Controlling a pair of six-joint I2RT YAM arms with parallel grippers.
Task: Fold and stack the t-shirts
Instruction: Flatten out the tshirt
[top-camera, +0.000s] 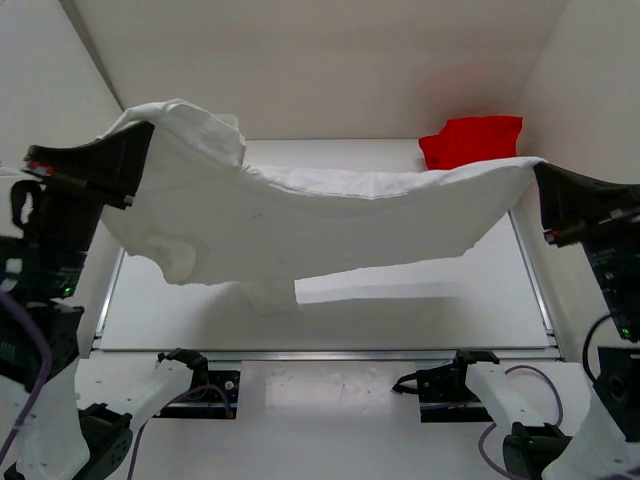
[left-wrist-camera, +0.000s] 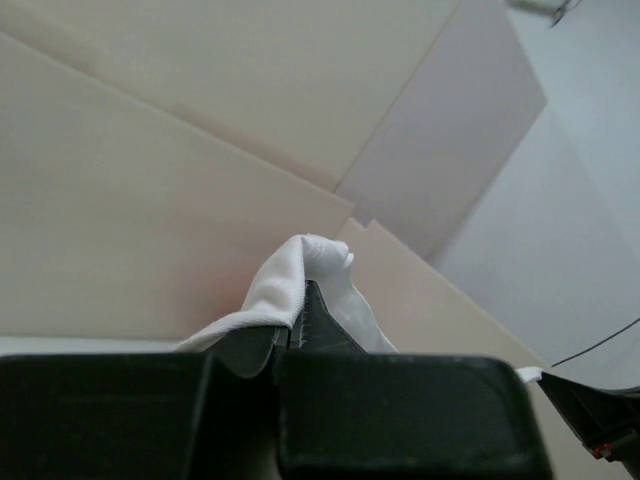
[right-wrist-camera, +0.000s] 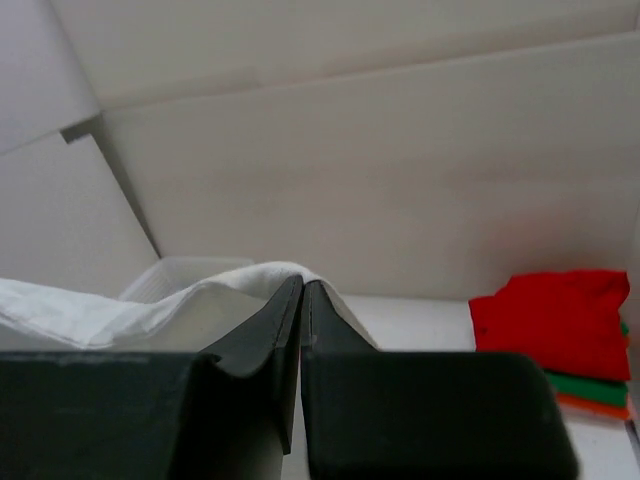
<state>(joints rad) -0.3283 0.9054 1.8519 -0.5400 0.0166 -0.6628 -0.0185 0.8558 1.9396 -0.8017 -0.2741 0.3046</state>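
Above table (top-camera: 450, 300) | white t-shirt (top-camera: 330, 225) edges pinched both sides | red t-shirt (top-camera: 470, 140) far-right

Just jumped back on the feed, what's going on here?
Both arms hold the white t-shirt raised over the table, stretched between them. The left gripper is shut on one end, the right gripper on the other, and the cloth sags in the middle. The red t-shirt lies folded on a pile at the far right.

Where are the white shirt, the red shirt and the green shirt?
white shirt (top-camera: 330, 225), top view, middle of the hanging cloth.
red shirt (top-camera: 472, 140), top view, centre of its folded top.
green shirt (right-wrist-camera: 590, 388), right wrist view, edge showing under the red.
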